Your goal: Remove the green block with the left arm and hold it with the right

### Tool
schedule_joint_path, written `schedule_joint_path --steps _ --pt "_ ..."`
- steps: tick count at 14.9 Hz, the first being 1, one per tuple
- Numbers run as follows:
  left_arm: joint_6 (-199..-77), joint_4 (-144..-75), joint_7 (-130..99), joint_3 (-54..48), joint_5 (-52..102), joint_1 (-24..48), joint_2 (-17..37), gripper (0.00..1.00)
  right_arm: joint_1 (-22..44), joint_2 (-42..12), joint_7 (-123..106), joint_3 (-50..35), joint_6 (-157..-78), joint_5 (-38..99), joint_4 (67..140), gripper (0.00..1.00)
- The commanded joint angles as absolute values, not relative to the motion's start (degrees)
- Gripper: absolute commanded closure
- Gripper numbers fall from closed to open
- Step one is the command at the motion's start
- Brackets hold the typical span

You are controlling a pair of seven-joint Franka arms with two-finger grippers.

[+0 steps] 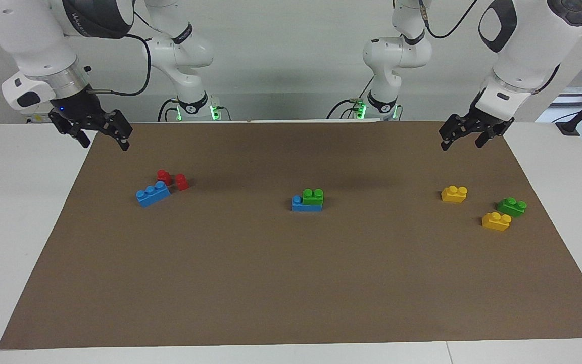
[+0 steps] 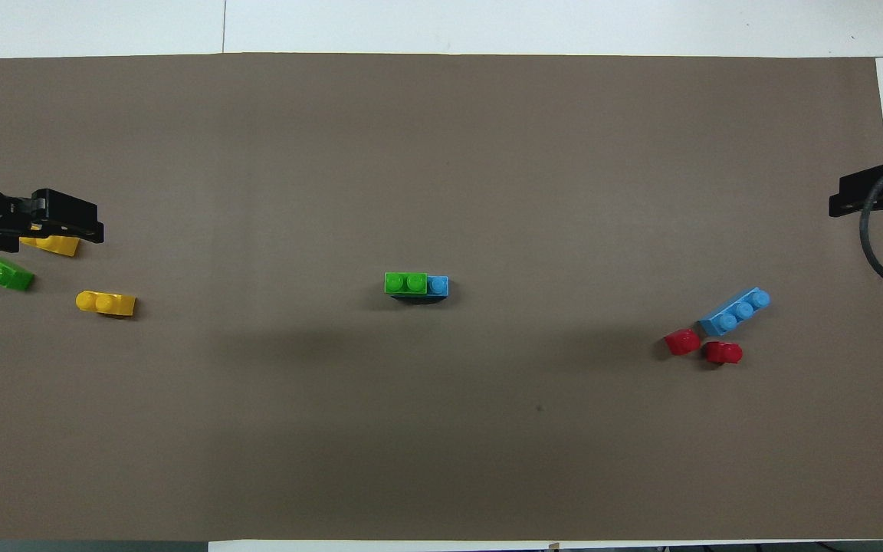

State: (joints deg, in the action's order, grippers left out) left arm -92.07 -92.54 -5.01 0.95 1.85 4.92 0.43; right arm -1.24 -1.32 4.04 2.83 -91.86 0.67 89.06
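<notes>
Sitting on blue brick (image 1: pixel 301 205), green block (image 1: pixel 313 196)

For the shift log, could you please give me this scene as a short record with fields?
stack: green block on blue brick, mid-mat
loose green brick: between two yellow bricks, toward the left arm's end
other bricks: long blue brick beside two red bricks, toward the right arm's end
left gripper: open, raised, empty, waiting
right gripper: open, raised, empty, waiting
task state: green block not yet removed
</notes>
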Motion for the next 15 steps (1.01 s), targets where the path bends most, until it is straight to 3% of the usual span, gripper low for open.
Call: schedule_joint_path --steps 1,8,15 --pt "-91.67 -91.23 -4.39 0.79 2.20 4.83 0.97 0.00 -1.32 -1.05 3.25 2.55 -93.34 -0.70 89.82 0.00" --pt "-91.76 -91.23 -4.39 0.70 2.11 4.92 0.70 0.00 -1.59 -0.70 0.25 2.64 -93.95 0.17 89.82 0.00" --pt "-92.29 -92.11 -5.44 0.53 2.20 4.92 0.35 0.00 6.93 -1.49 43.08 2.29 -100.97 1.83 95.70 0.00"
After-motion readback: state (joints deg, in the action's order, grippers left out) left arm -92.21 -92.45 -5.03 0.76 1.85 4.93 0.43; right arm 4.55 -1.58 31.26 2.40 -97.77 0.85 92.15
